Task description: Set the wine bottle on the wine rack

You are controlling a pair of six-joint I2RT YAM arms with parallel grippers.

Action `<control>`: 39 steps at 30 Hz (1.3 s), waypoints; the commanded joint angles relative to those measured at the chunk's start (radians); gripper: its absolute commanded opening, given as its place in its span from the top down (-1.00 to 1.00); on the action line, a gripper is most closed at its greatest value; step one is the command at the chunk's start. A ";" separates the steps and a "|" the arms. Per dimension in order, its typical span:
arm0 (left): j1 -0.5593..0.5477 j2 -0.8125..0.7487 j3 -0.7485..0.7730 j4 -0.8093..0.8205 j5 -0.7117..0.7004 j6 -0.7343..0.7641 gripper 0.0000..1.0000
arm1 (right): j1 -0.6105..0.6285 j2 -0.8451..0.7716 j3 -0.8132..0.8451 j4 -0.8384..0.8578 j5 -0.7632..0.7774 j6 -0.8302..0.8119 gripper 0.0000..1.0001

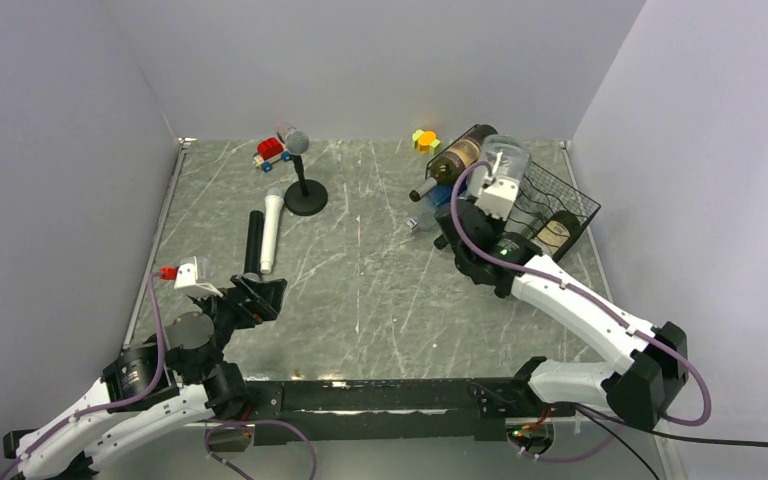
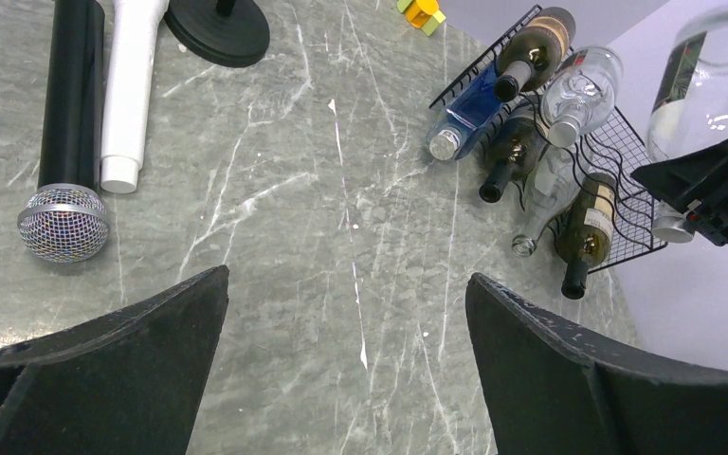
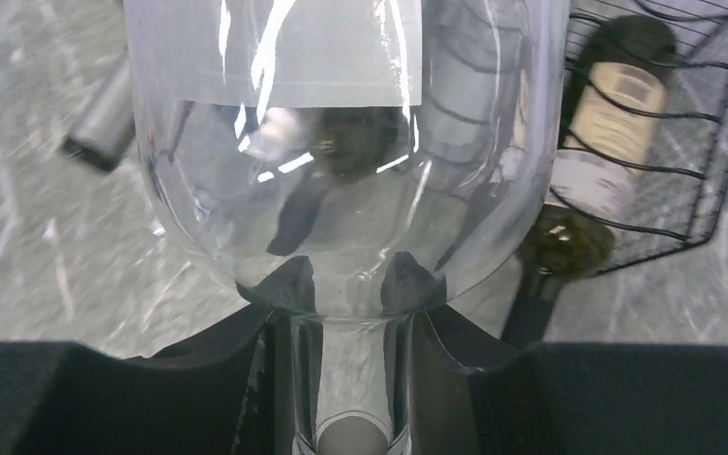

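Observation:
The wine rack (image 1: 560, 205) is a black wire box at the far right, holding several bottles on wavy tiers. My right gripper (image 1: 488, 190) is shut on the neck of a clear glass wine bottle (image 1: 505, 160) and holds it in the air above the rack's left part. In the right wrist view the clear bottle (image 3: 341, 142) fills the frame, its neck pinched between my fingers (image 3: 436, 370), with the rack (image 3: 711, 142) behind on the right. The left wrist view shows the rack (image 2: 626, 161) and the held bottle (image 2: 711, 76). My left gripper (image 1: 265, 293) is open and empty, raised at the near left.
A black microphone (image 1: 254, 240) and a white one (image 1: 272, 230) lie at the left. A microphone stand (image 1: 303, 190), a red toy (image 1: 272, 152) and yellow-green blocks (image 1: 425, 140) sit at the back. A blue bottle (image 2: 464, 109) lies at the rack's left. Walls enclose the table.

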 commanded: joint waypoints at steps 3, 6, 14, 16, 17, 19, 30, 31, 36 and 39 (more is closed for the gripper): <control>0.002 0.001 0.000 0.020 -0.009 -0.006 -0.99 | -0.136 -0.049 0.018 -0.001 0.100 0.166 1.00; 0.002 0.006 -0.004 0.027 -0.005 -0.002 -0.99 | -0.192 -0.030 0.007 0.015 0.056 0.188 1.00; 0.002 0.025 -0.003 0.031 -0.007 -0.003 -0.99 | -0.330 0.086 0.011 0.133 -0.076 0.175 1.00; 0.002 0.024 -0.006 0.034 -0.008 -0.003 -0.99 | -0.354 0.133 0.032 0.144 -0.096 0.174 1.00; 0.002 0.022 -0.006 0.036 -0.010 -0.001 -0.99 | -0.365 0.155 0.050 0.147 -0.103 0.171 1.00; 0.002 0.019 -0.008 0.036 -0.011 -0.001 -0.99 | -0.387 0.191 0.069 0.155 -0.126 0.177 1.00; 0.001 -0.011 -0.018 0.054 -0.010 0.017 -0.99 | -0.475 0.309 0.132 0.213 -0.221 0.162 1.00; 0.002 -0.011 -0.018 0.053 -0.011 0.016 -0.99 | -0.483 0.316 0.135 0.214 -0.235 0.162 1.00; 0.002 -0.010 -0.017 0.053 -0.011 0.016 -0.99 | -0.524 0.333 0.159 0.198 -0.344 0.146 1.00; 0.002 -0.010 -0.018 0.054 -0.009 0.017 -0.99 | -0.546 0.330 0.159 0.195 -0.389 0.138 0.78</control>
